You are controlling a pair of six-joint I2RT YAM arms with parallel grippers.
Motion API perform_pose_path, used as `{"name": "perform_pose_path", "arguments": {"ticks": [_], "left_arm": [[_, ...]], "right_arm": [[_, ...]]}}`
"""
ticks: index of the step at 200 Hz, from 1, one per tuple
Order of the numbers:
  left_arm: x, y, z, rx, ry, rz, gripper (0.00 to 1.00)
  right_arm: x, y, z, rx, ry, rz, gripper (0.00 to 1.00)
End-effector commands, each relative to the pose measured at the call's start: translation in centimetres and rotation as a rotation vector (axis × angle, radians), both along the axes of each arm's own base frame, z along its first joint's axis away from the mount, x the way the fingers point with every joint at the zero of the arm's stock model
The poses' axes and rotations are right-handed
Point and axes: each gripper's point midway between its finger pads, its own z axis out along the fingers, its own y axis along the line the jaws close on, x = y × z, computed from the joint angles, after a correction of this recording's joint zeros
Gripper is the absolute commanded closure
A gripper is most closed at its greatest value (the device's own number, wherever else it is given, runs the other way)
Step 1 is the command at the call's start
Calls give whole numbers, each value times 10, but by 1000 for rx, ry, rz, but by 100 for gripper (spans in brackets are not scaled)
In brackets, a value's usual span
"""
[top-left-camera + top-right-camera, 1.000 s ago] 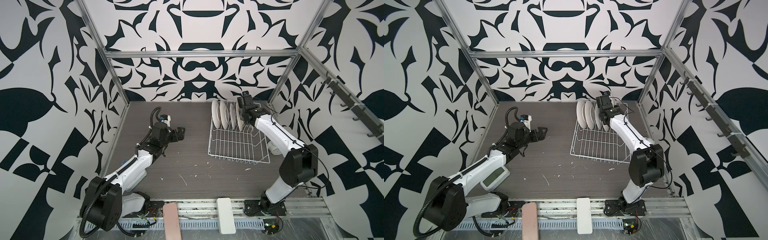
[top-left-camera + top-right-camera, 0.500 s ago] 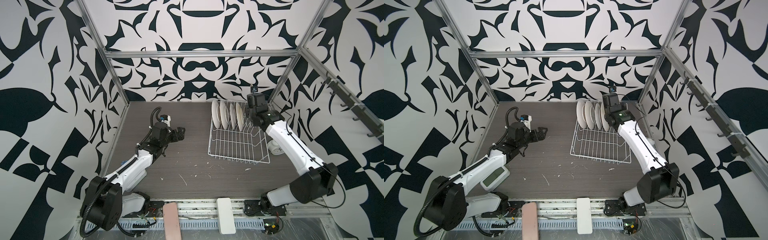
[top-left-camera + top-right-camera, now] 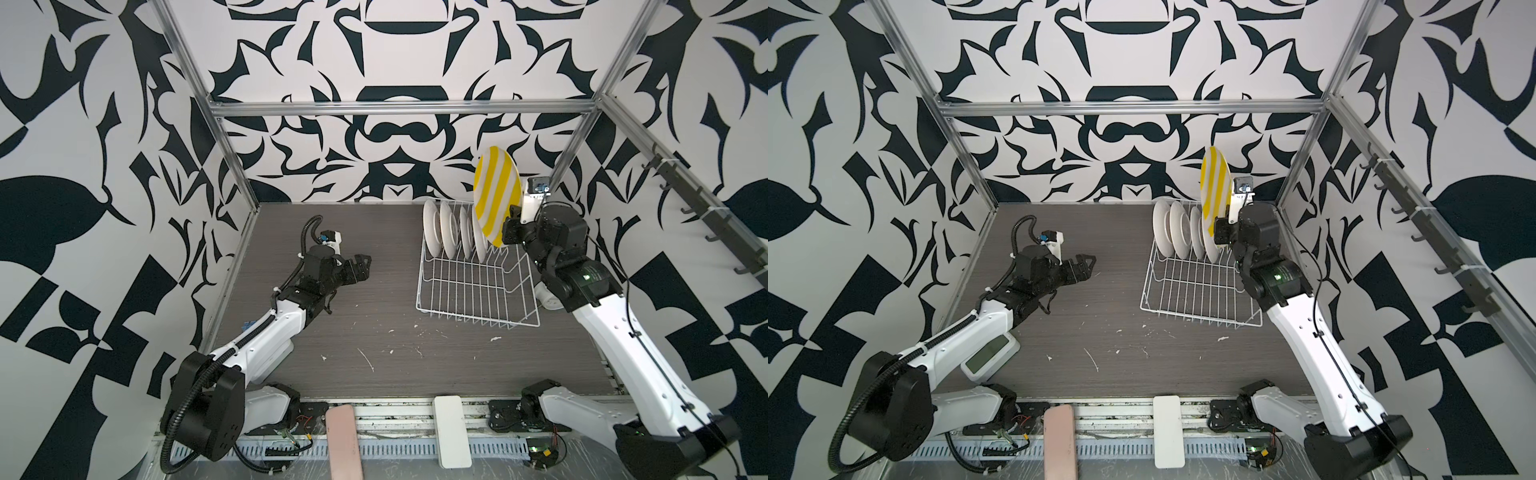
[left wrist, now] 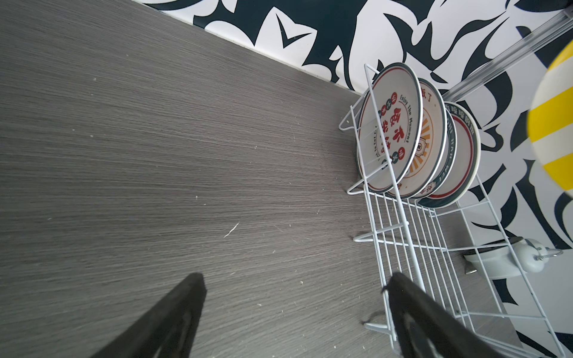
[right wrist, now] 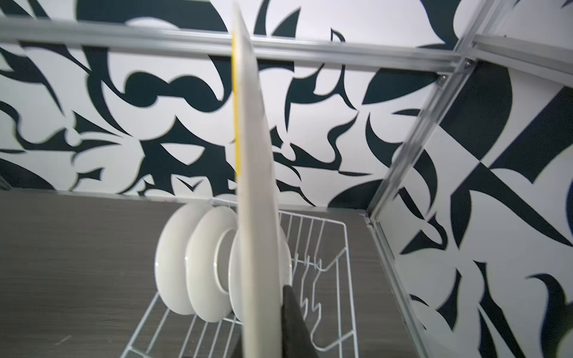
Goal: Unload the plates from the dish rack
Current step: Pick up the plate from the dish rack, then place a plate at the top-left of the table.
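The striped plate [image 3: 496,195] has risen from the far-right dish rack [image 3: 469,282], held upright so it slides out cleanly, with the right pincer [image 3: 508,232] pinching its lower rim. The left pincer [image 3: 365,268] idles, spread.

A clock [image 4: 496,266] and crumbs [image 3: 368,360] on a grey table [image 3: 374,232]
The clock lies far from the left pincer [image 3: 363,268]; crumbs lie nearer.

left claw [image 4: 294,279]: two dark fingers spread wide, nothing between them
counter [image 4: 155,139]: grey wood grain, pale specks
rack [image 4: 403,241]: white wire, printed plates [image 4: 390,130] upright at one end
striped plate [image 4: 552,124]: yellow-and-white, cut by frame edge
clock [image 4: 502,260]: white, behind the rack
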Motion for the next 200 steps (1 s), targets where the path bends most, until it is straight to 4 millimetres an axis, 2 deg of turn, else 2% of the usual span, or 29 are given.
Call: {"name": "perform_pose_path", "arguments": {"ticks": [1,51,105,127,155,200], "left_arm": [[4,-8,18,-29,-37,-33,4],[-2,-22,44,-85,-60,-112,4],[-15,-42,64,-185,-107,-237,3],[-12,-39,65,-187,-129,-221,3],[-9,-32,68,-254,-129,-206,3],[-6,-29,74,-379,-108,-236,5]], "right_arm": [[-14,22,62,176,-222,137,100],[-10,62,60,449,-187,340,100],[8,102,40,713,-72,505,100],[11,119,21,753,-9,546,100],[14,130,0,773,42,553,100],[13,143,-18,805,109,594,100]]}}
